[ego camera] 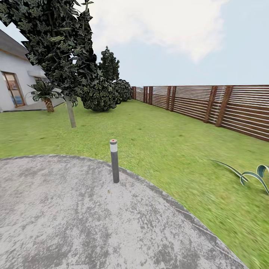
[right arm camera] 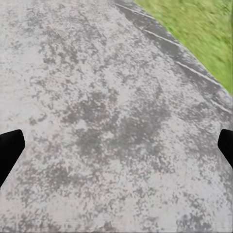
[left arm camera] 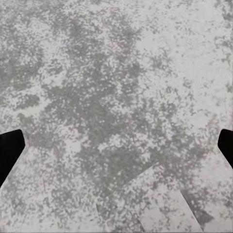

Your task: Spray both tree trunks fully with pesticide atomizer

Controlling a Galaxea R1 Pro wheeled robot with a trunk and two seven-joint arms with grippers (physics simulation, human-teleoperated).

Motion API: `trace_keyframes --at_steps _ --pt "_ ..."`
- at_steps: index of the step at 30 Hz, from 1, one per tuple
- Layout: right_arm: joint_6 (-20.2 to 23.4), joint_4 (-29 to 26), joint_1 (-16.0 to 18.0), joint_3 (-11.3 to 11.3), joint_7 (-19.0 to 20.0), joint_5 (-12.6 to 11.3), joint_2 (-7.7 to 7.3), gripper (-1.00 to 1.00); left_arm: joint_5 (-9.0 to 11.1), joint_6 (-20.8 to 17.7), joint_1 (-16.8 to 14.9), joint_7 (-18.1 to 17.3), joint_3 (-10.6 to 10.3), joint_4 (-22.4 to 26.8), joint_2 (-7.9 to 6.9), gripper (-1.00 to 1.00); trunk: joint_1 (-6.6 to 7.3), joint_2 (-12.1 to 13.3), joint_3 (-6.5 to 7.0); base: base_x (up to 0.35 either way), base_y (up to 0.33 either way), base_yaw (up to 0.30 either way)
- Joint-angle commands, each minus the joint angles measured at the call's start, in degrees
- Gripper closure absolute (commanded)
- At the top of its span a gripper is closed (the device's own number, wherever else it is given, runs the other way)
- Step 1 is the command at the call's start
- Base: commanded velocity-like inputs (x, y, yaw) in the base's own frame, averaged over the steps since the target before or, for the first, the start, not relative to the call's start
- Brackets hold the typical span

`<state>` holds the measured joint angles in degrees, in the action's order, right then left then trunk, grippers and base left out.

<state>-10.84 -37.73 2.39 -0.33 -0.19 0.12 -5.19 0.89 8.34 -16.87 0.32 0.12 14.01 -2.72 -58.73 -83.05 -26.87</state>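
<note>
One tall tree (ego camera: pixel 56 41) stands at the left of my head view, on the lawn (ego camera: pixel 160 142) of the garden. Its pale trunk (ego camera: pixel 70 112) rises from the grass, and the dark leafy crown leans over it. Behind it, further left, I see a white house (ego camera: pixel 15 74) and a short palm (ego camera: pixel 46 95) near its wall. Right of the tree there are round dark bushes (ego camera: pixel 99 95) and a taller dark tree (ego camera: pixel 109 65) behind them. In the middle, a thin grey bollard (ego camera: pixel 114 160) with a red dot on top stands upright near the edge of the grey paving (ego camera: pixel 74 216), which curves across the lower part of the view. At the right, the brown slat fence (ego camera: pixel 209 104) runs along the lawn, and some long curved green leaves (ego camera: pixel 246 173) lie on the grass near the right edge.

My left gripper (left arm camera: pixel 116 148) looks down on the speckled paving; its two dark fingertips (left arm camera: pixel 9 150) sit at opposite edges of the wrist view, so it is wide and holds nothing. My right gripper (right arm camera: pixel 116 148) is wide in the same way, empty, above the paving near its border with the grass.
</note>
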Motion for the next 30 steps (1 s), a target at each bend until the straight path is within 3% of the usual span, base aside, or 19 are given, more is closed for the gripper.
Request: trace_keyframes --at_steps 1,8,15,23,30 --pt "-0.29 0.08 0.11 -0.03 0.03 0.08 0.0 -1.0 0.12 0.84 0.03 0.0 -0.03 -0.06 -0.59 -1.0 0.0 -0.03 -0.06 0.0 0.0 0.0" --pt "-0.56 0.47 0.24 -0.02 0.05 0.25 -0.07 -1.0 0.33 7.66 0.26 -0.34 0.03 -0.84 -2.26 -1.0 0.0 -0.03 -0.07 0.0 0.0 0.003" --pt "-0.64 1.84 0.25 -0.02 -0.14 0.25 -0.04 -1.0 2.59 8.87 0.26 0.08 0.06 -1.05 -2.54 -1.0 0.0 -0.03 -0.37 0.0 0.0 0.14" --pt "-1.71 2.7 0.25 -0.08 -0.17 0.18 0.0 -1.0 3.12 9.0 0.26 0.26 0.1 -1.09 -2.63 -1.0 0.0 -0.03 -0.84 0.0 0.0 0.203" --pt "-2.22 3.46 0.25 -0.11 -0.22 0.14 0.1 -1.0 5.52 9.1 0.26 1.43 0.84 -1.09 -2.77 -1.0 0.0 -0.03 -1.25 0.0 0.0 0.222"
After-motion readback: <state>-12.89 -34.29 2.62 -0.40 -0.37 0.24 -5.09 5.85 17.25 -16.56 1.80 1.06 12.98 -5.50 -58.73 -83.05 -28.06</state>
